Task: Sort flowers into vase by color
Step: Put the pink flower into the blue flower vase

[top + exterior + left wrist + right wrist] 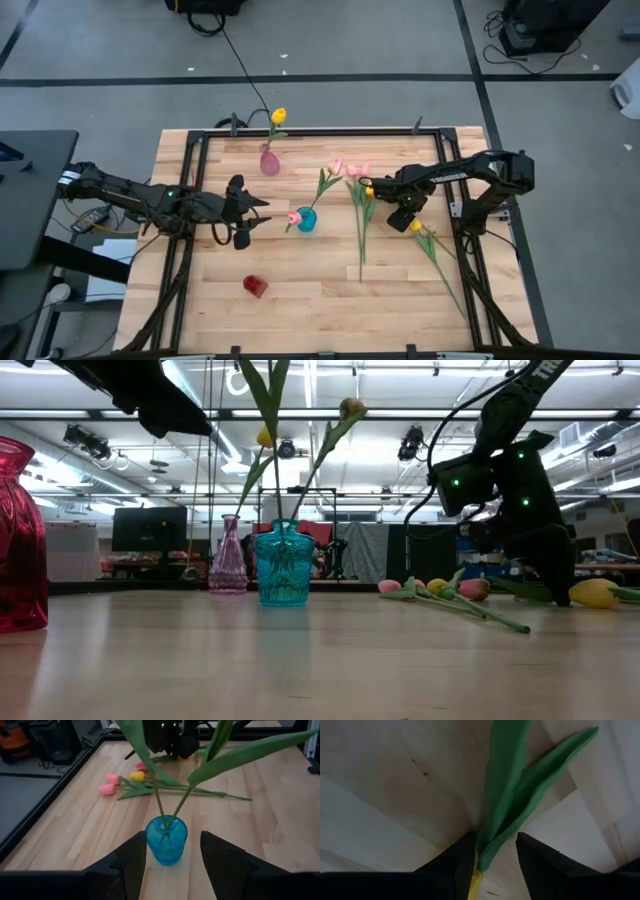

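The blue glass vase (pixel 306 219) (pixel 166 840) stands mid-table with two tulip stems in it; two pink heads show. My left gripper (pixel 250 212) (pixel 172 852) is open, level with the vase on its left and apart from it. A pink vase (pixel 269 161) at the far edge holds a yellow tulip (pixel 278 116). Loose pink and yellow tulips (pixel 358 185) (pixel 125 782) lie on the table right of the blue vase. My right gripper (pixel 405 213) (pixel 495 840) is open, down over a lying pink tulip, a finger on each side of its leaves (pixel 512 805). My right gripper comes from above at the pink tulip lying on the table, with its fingers on either side of the green leaves near the head (pixel 476 882). Whether the fingers touch the leaves I cannot tell.
A red vase (pixel 255 286) (pixel 20 535) sits near the table's near edge, left of centre. A black frame (pixel 330 131) runs along the table's edges. Bare wood lies between the red vase and the loose stems (pixel 362 250).
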